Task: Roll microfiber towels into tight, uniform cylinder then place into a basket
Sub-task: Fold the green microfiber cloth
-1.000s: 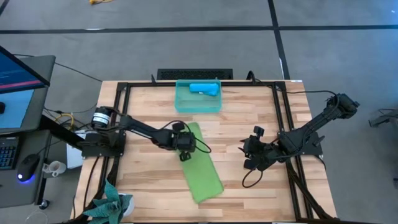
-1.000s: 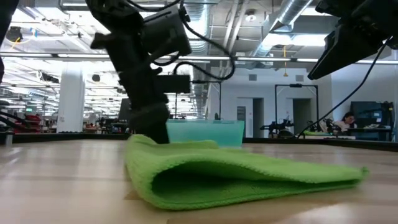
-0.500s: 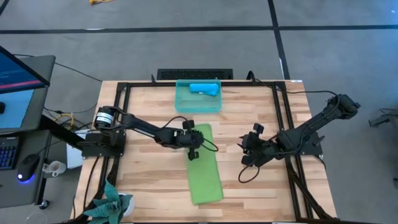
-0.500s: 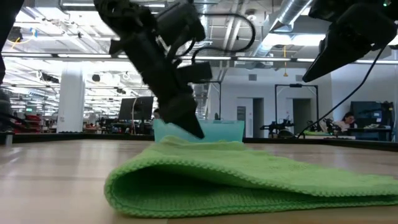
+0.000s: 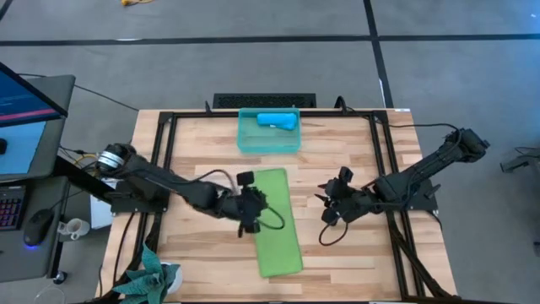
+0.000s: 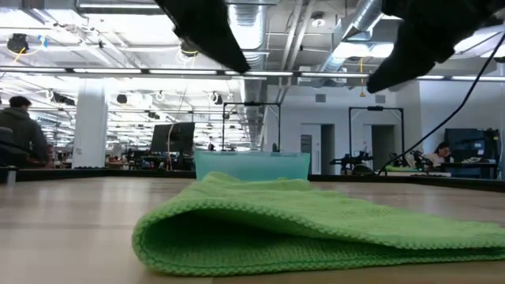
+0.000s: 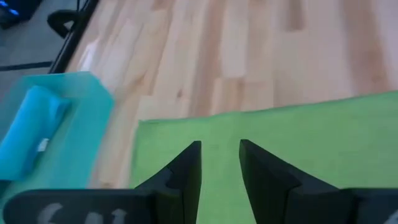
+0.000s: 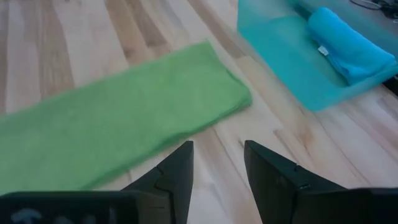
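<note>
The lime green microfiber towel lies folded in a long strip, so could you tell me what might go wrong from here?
The lime green microfiber towel shows a puffy fold, so a roll may come out loose or uneven. The left hand sits at one long edge, so pulling there could skew the strip. The small see-through teal plastic basket already holds a rolled sky-blue towel, leaving limited room.

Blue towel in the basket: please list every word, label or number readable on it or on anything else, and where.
No text can be read anywhere.
Blue towel: small white tag, print too small to read.
Left pincer: pale marks on its body, cut off and blurred.
Monitor: content unreadable.
</note>
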Motion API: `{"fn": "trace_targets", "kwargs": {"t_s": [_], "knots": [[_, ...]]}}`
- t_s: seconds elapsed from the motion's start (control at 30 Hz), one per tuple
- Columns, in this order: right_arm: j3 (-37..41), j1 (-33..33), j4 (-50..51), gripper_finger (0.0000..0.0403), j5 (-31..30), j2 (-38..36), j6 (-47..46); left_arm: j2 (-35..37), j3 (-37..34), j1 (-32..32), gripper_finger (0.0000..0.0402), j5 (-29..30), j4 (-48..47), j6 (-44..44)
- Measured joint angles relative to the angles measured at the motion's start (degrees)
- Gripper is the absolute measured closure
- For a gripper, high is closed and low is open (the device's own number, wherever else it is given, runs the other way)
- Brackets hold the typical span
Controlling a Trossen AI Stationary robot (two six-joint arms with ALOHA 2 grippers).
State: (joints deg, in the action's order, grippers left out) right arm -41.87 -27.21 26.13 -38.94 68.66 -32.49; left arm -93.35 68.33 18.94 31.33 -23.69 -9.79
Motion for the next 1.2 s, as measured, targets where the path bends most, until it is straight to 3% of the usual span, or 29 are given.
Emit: {"fn": "trace_targets", "kwargs": {"t_s": [0.17,0.33,0.53,0.73,0.9,1.03,1.2], "knots": [[0.0,2.3,-5.1,0.0238,-0.1,0.3,0.1,1.1,-3.3,3.8,0.0299,1.7,2.1,-4.9],[0.0,5.0,-9.9,0.0240,-0.2,4.8,0.1,0.3,-10.3,3.5,0.0299,3.8,14.5,-3.8],[-0.1,10.8,-17.1,0.0241,0.8,13.2,6.9,1.6,-10.8,-3.7,0.0299,-7.8,21.9,-2.8],[-3.0,15.2,-22.7,0.0241,14.6,19.3,7.6,1.9,-10.8,-6.6,0.0299,-8.6,12.8,-7.6],[-3.5,15.6,-27.3,0.0241,15.7,24.6,8.3,1.9,-10.9,-7.0,0.0299,-7.5,4.3,-15.7],[-3.5,16.7,-32.9,0.0249,19.3,29.4,9.2,1.9,-11.8,-7.0,0.0299,-7.5,3.9,-17.4],[-3.5,18.7,-37.6,0.0303,25.2,33.4,10.7,1.9,-13.0,-7.0,0.0299,-7.5,3.8,-17.7]]}}
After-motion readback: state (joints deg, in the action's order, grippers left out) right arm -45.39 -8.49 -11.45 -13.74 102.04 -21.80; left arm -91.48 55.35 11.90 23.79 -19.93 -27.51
